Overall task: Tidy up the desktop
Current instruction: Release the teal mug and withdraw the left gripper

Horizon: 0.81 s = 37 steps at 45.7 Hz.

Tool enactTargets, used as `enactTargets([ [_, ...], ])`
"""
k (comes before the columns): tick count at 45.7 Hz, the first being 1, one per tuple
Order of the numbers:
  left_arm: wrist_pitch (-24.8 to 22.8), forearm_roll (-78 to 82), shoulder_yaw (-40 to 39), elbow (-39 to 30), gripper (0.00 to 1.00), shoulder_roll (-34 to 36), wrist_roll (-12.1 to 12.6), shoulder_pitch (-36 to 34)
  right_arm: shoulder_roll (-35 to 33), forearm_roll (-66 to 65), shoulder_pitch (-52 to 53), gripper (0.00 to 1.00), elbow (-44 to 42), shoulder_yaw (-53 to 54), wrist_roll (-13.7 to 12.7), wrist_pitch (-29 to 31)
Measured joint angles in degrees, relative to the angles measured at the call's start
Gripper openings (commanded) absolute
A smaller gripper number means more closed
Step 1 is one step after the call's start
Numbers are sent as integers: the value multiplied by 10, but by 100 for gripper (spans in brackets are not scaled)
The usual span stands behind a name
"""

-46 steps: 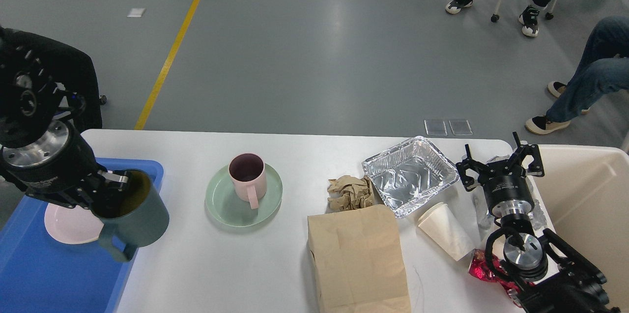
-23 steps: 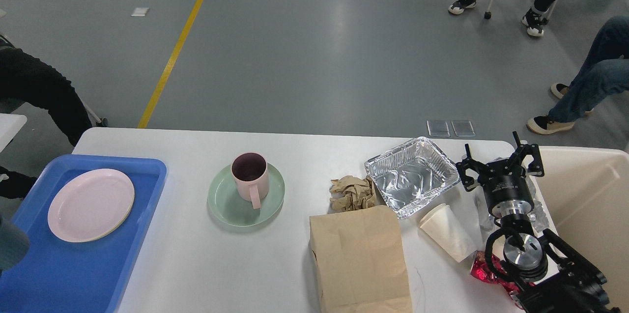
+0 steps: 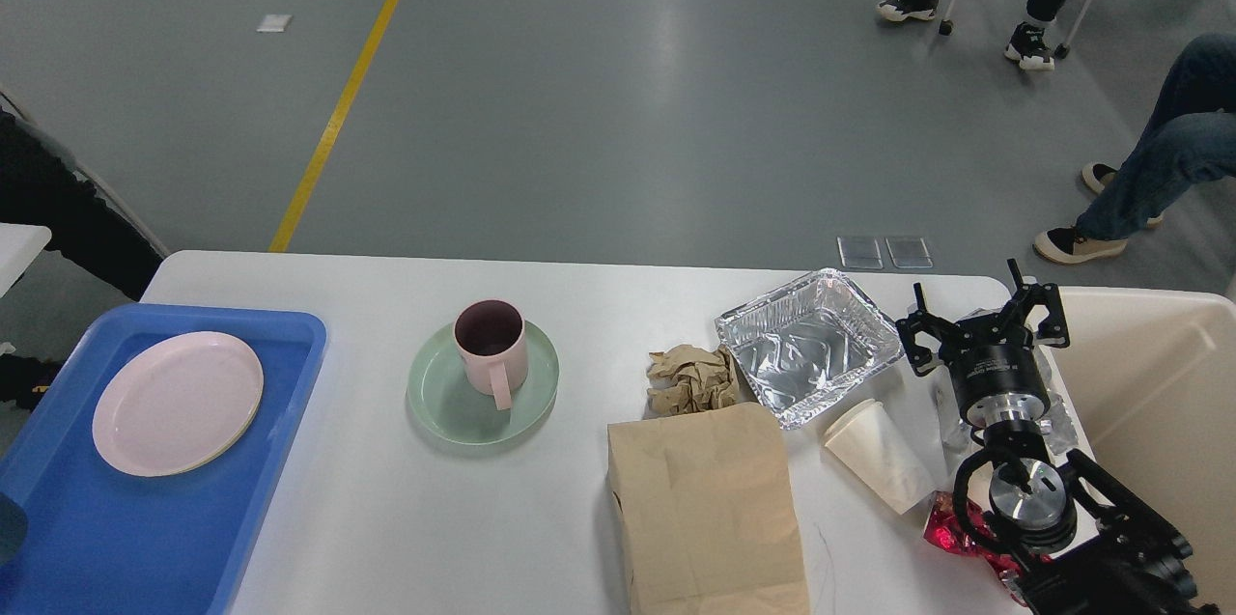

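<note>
My left arm has swung out of view with the dark green mug, so I cannot tell its grip. My right gripper [image 3: 983,330] waits, fingers spread, over the white glossy desktop [image 3: 386,518]; the pink ceramic mug [image 3: 492,349] on the green round saucer [image 3: 439,403] looks next.

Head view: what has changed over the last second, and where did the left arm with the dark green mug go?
The left arm has swung out of view to the lower left, carrying the dark green mug; only a dark sliver shows at the blue tray's edge, uncovering the pink plate. The right gripper stays open by the foil tray. Pink mug, green plate, paper bag and paper cup unmoved.
</note>
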Motion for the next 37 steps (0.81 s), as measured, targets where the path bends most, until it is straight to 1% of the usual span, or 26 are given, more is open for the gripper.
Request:
enactTargets([
  [6, -2, -1, -6, 2, 5, -2, 0, 2, 0, 0, 0, 100, 0, 0, 0, 0],
  [10, -3, -2, -12, 2, 10, -3, 1, 2, 0, 0, 0, 100, 0, 0, 0, 0],
  [15, -3, -4, -19, 2, 37, -4, 2, 3, 0, 0, 0, 100, 0, 0, 0, 0],
  [16, -3, -5, -19, 1, 48, -4, 2, 3, 0, 0, 0, 100, 0, 0, 0, 0],
  [18, -4, -7, -20, -1, 60, -4, 1, 3, 0, 0, 0, 100, 0, 0, 0, 0],
  [24, -3, -43, -25, -2, 84, -4, -2, 5, 0, 0, 0, 100, 0, 0, 0, 0],
  [26, -3, -64, -27, -3, 86, -4, -1, 8, 0, 0, 0, 100, 1, 0, 0, 0],
  [33, -5, -102, -28, -7, 87, -3, 4, 13, 0, 0, 0, 100, 1, 0, 0, 0],
  [35, -6, -105, -28, -7, 87, -2, 4, 13, 0, 0, 0, 100, 1, 0, 0, 0],
  [37, -6, -106, -26, -7, 83, -2, 5, 13, 0, 0, 0, 100, 1, 0, 0, 0],
])
